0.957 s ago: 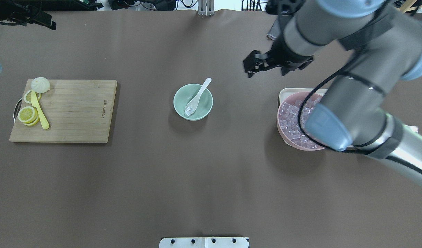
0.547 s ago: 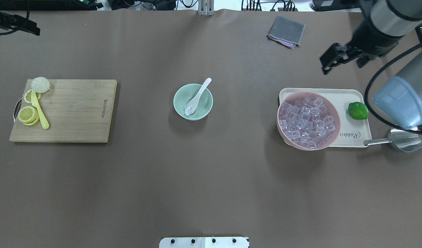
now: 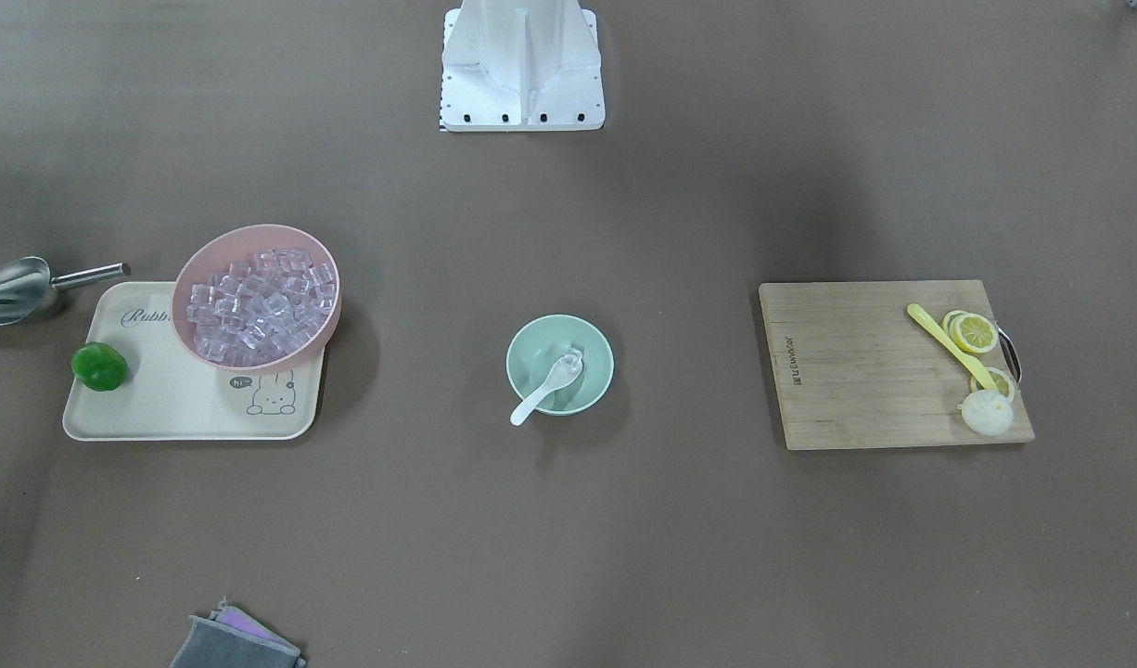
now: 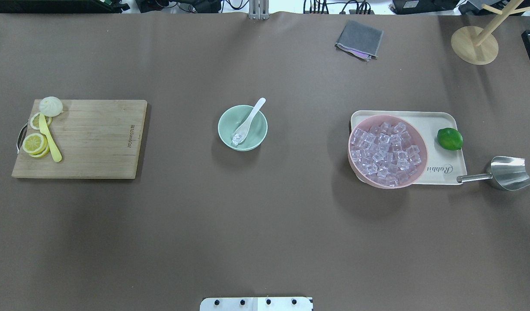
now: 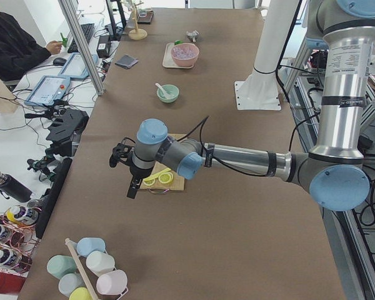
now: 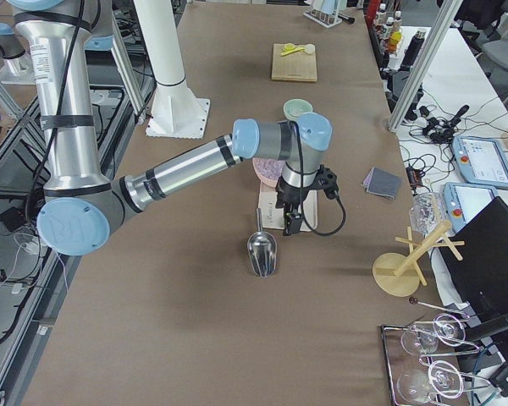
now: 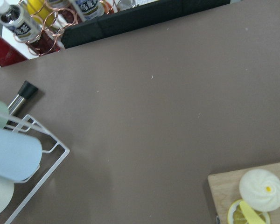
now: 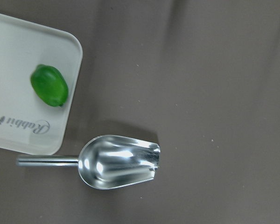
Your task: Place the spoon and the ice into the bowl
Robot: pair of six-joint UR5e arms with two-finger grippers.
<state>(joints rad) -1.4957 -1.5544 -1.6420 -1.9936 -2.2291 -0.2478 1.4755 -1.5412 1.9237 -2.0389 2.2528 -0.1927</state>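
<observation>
The mint-green bowl [image 4: 259, 131] stands mid-table, and shows in the front view too [image 3: 594, 371]. The white spoon [image 4: 250, 118] lies in it, scoop down inside and handle over the far rim. One clear ice cube [image 4: 236, 138] sits in the scoop. A heap of ice [image 4: 386, 149] fills the pink bowl [image 4: 425, 151] on the right. My left gripper [image 5: 130, 186] hangs over the table's left end. My right gripper [image 6: 289, 223] hangs over the right end near the metal scoop. Both show only in the side views, and both are open.
The pink bowl rests on a cream tray [image 4: 438, 123] beside a lime [image 4: 449, 139]. A metal scoop [image 4: 507, 172] lies right of the tray. A cutting board [image 4: 96, 138] with lemon slices, a yellow utensil and a bun is at the left. A grey cloth [image 4: 359, 39] and a wooden stand [image 4: 474, 45] are far right.
My right arm has swung from over the pink bowl out over the table's right end and left the overhead view. The spoon, bowl and ice have not moved.
</observation>
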